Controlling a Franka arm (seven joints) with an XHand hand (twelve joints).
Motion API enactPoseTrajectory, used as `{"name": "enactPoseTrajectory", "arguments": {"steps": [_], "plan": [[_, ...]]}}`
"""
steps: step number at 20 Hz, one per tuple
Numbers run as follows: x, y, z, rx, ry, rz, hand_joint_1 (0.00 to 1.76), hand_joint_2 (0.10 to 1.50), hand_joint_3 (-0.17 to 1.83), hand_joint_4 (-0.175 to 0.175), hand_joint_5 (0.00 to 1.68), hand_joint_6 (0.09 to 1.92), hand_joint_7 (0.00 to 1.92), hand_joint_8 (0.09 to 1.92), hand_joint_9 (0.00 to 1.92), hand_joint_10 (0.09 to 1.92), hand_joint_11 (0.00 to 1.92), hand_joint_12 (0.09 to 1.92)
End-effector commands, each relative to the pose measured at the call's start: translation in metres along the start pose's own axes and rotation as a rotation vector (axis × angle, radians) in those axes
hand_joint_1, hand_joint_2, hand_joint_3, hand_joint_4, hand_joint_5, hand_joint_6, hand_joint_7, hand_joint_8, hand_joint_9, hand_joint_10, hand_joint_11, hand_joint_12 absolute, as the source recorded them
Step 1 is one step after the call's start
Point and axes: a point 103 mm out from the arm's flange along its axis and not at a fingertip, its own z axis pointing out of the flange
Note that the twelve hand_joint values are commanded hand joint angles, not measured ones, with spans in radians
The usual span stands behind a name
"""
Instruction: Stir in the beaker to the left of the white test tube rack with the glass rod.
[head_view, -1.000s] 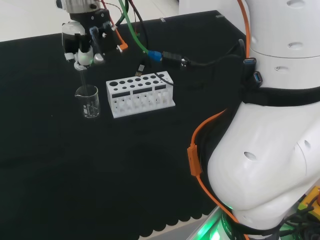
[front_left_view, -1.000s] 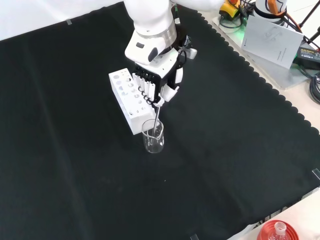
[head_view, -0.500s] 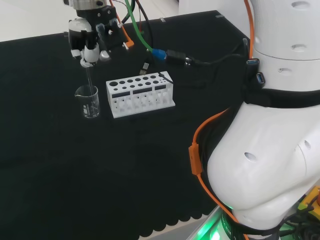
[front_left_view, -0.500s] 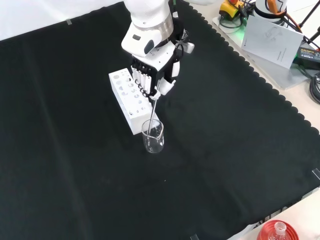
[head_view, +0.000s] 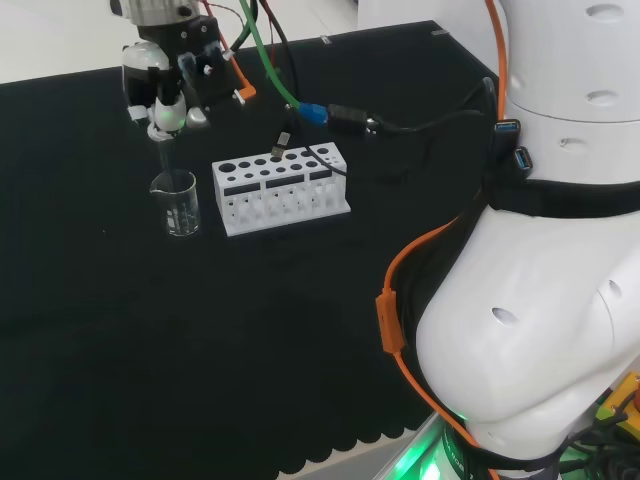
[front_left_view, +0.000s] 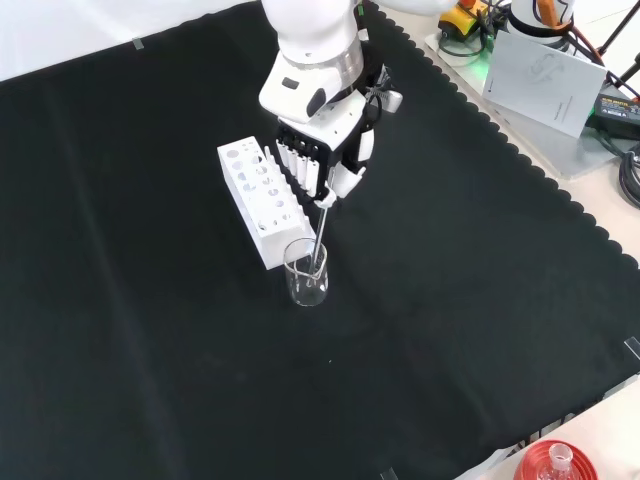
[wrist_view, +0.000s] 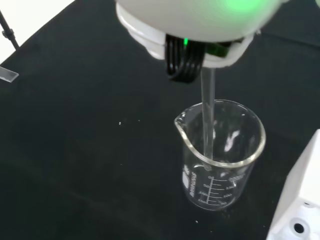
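A small clear glass beaker (head_view: 178, 204) (front_left_view: 306, 272) (wrist_view: 220, 152) stands on the black cloth just left of the white test tube rack (head_view: 280, 188) in the head view. Above it the black and white hand (head_view: 172, 75) (front_left_view: 325, 150) (wrist_view: 195, 22) hangs with its fingers curled round a thin glass rod (head_view: 166, 160) (front_left_view: 319, 235) (wrist_view: 208, 115). The rod points down and its lower end reaches into the beaker. No liquid can be made out in the beaker.
The rack (front_left_view: 262, 198) (wrist_view: 300, 200) stands close beside the beaker. Green, orange and black cables (head_view: 300, 105) run from the hand towards the big white arm links (head_view: 540, 250). A red ribbed stand with a flask (front_left_view: 555, 462) sits at the front view's lower edge; papers (front_left_view: 545, 80) lie beyond the cloth's scalloped edge.
The hand swung right in the head view half a second ago and has swung back left, tilting the rod inside the beaker. The beaker and rack have stayed put.
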Motion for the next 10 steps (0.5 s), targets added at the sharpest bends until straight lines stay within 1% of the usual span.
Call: {"name": "enactPoseTrajectory", "arguments": {"steps": [1, 3, 5, 7, 10], "plan": [[0.009, 0.006, 0.002, 0.003, 0.002, -0.015, 1.44, 0.6, 0.8, -0.175, 1.06, 0.8, 1.28, 0.79, 1.3, 0.95, 1.42, 0.8], [0.008, 0.008, 0.003, 0.006, 0.001, -0.017, 1.44, 0.6, 0.8, -0.175, 1.06, 0.8, 1.28, 0.79, 1.3, 0.95, 1.42, 0.8], [0.001, 0.002, 0.003, -0.01, 0.004, -0.016, 1.44, 0.6, 0.79, -0.175, 1.06, 0.8, 1.28, 0.79, 1.3, 0.95, 1.42, 0.8], [0.0, 0.003, 0.003, -0.002, 0.002, -0.011, 1.44, 0.6, 0.79, -0.175, 1.06, 0.8, 1.28, 0.79, 1.3, 0.95, 1.42, 0.8], [-0.006, 0.013, 0.001, 0.014, 0.011, -0.006, 1.44, 0.6, 0.79, -0.175, 1.06, 0.8, 1.28, 0.79, 1.3, 0.95, 1.42, 0.8]]}}
